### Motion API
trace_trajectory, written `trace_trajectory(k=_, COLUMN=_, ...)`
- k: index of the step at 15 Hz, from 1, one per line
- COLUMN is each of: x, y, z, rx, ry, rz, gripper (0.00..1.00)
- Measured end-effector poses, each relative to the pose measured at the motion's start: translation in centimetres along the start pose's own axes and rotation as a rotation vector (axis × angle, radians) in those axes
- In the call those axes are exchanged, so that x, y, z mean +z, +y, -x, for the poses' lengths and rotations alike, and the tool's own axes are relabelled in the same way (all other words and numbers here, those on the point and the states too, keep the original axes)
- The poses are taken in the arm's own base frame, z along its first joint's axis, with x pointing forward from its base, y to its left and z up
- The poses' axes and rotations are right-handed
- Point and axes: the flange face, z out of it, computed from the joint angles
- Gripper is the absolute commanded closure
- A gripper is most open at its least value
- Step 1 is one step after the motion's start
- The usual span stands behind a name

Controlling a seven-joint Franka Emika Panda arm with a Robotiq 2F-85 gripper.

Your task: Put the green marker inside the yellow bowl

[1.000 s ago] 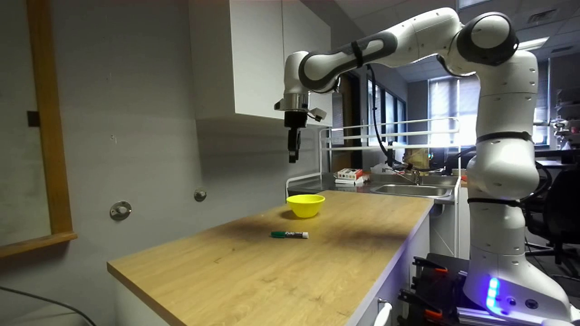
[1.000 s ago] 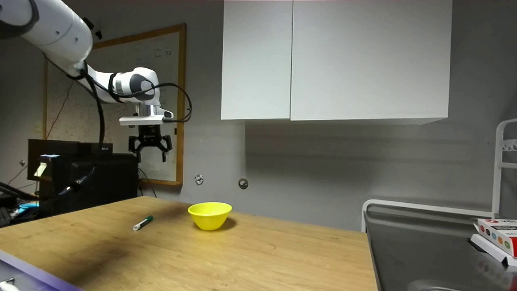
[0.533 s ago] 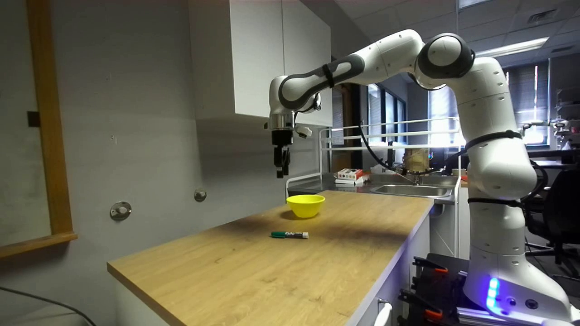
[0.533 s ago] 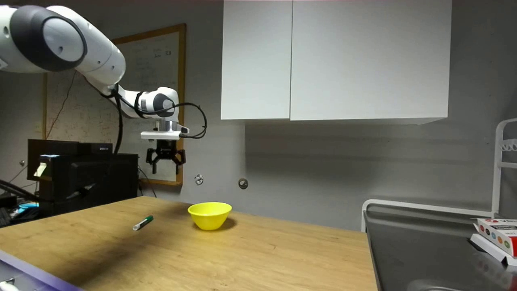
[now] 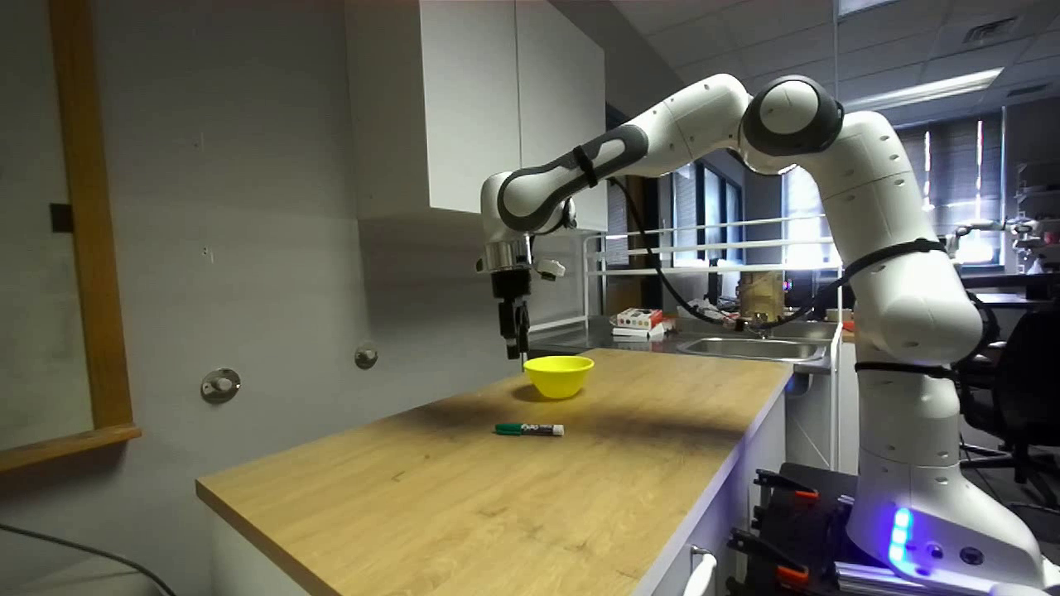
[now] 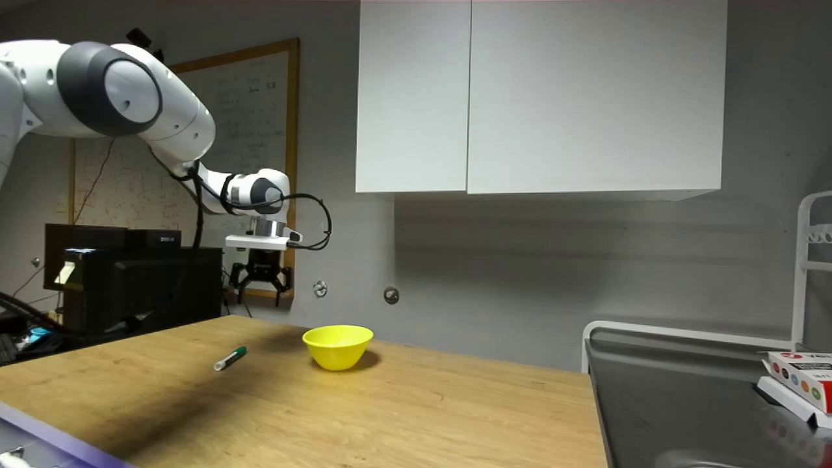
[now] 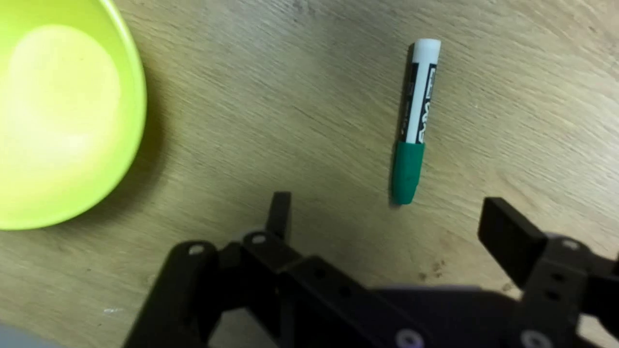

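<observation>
The green marker lies on the wooden counter in both exterior views (image 5: 528, 430) (image 6: 231, 359). It has a green cap, a white and black body and a white end; it also shows in the wrist view (image 7: 415, 123). The yellow bowl stands upright near the marker (image 5: 559, 379) (image 6: 337, 349), and shows cut off at the upper left of the wrist view (image 7: 63, 121). Its visible inside is empty. My gripper (image 5: 517, 356) (image 6: 259, 301) hangs above the counter, pointing down. In the wrist view its fingers are wide apart with nothing between them (image 7: 388, 209), and the marker's cap lies just beyond the gap.
The wooden counter (image 5: 464, 497) meets a grey wall at the back. A white wall cabinet (image 5: 472, 108) (image 6: 539, 97) hangs above it. A metal sink (image 5: 749, 348), a white rack (image 6: 692, 333) and a small box (image 5: 639, 319) (image 6: 803, 376) stand at the counter's far end.
The arm has reached farther out and my gripper has come down closer to the counter. In the last half second it mostly lowered. The marker and bowl have not moved.
</observation>
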Motion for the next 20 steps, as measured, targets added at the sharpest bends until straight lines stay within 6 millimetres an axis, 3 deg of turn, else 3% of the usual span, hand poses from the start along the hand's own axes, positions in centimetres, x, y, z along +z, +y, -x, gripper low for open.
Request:
trace_trajectory(k=11, x=5.7, y=-1.4, z=1.3, rx=-0.022, ry=-0.090, rz=-0.015, gripper=0.00)
trace_trajectory(k=20, x=5.6, y=-1.6, z=1.3, rx=-0.035, ry=-0.089, rz=-0.015, gripper=0.00)
